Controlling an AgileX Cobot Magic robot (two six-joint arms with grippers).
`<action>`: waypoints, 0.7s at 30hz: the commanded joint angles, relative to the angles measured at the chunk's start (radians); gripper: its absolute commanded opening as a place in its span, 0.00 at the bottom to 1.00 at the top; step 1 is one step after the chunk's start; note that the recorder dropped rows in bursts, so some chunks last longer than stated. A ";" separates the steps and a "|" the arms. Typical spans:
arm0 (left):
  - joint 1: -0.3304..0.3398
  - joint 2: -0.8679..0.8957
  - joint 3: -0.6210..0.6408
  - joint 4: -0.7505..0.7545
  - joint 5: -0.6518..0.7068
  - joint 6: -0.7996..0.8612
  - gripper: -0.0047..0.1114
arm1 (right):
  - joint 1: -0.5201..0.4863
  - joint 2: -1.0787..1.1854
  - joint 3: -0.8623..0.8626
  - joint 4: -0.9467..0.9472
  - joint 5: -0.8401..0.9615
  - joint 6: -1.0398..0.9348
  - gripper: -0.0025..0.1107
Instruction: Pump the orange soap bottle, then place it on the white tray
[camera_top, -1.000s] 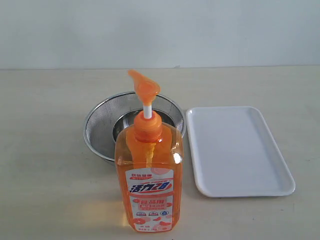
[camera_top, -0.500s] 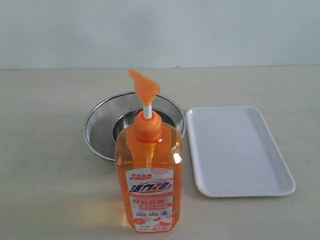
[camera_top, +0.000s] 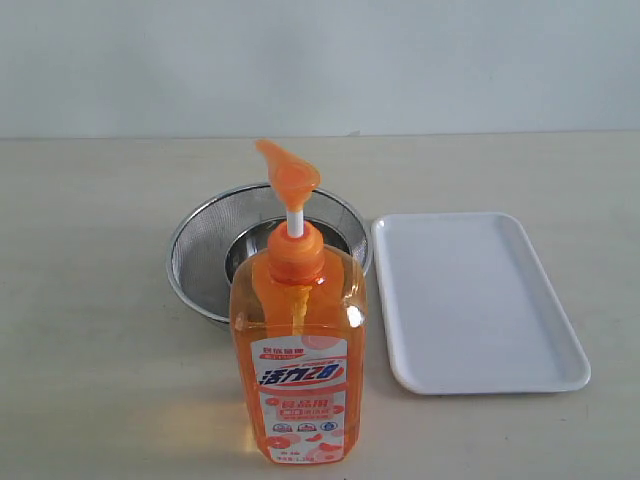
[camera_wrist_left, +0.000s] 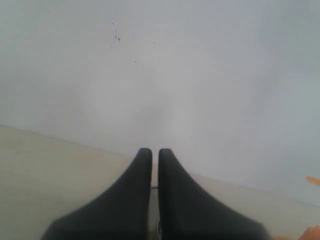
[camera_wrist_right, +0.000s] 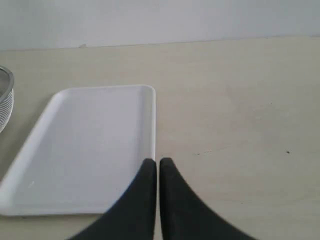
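The orange soap bottle (camera_top: 298, 350) stands upright at the table's front centre, its orange pump head raised on a white stem. The white tray (camera_top: 475, 300) lies empty to its right and shows again in the right wrist view (camera_wrist_right: 85, 145). Neither arm appears in the exterior view. My left gripper (camera_wrist_left: 155, 152) is shut and empty, facing a pale wall; a sliver of orange sits at that view's edge. In line with the tray's right edge, my right gripper (camera_wrist_right: 158, 162) is shut with nothing in it.
A round steel mesh bowl (camera_top: 205, 260) sits just behind the bottle, near the tray's left side; its rim (camera_wrist_right: 4, 100) shows in the right wrist view. Bare beige tabletop (camera_top: 90, 300) spreads to the left, and a pale wall stands behind the table.
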 joint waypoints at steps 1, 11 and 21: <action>-0.001 -0.002 -0.006 -0.057 -0.032 -0.013 0.08 | -0.001 -0.005 -0.001 -0.002 -0.003 -0.002 0.02; -0.003 0.083 -0.119 -0.155 -0.097 0.023 0.08 | -0.001 -0.005 -0.001 -0.002 -0.003 -0.002 0.02; -0.003 0.523 -0.432 -0.400 0.202 0.594 0.08 | -0.001 -0.005 -0.001 -0.002 -0.003 -0.002 0.02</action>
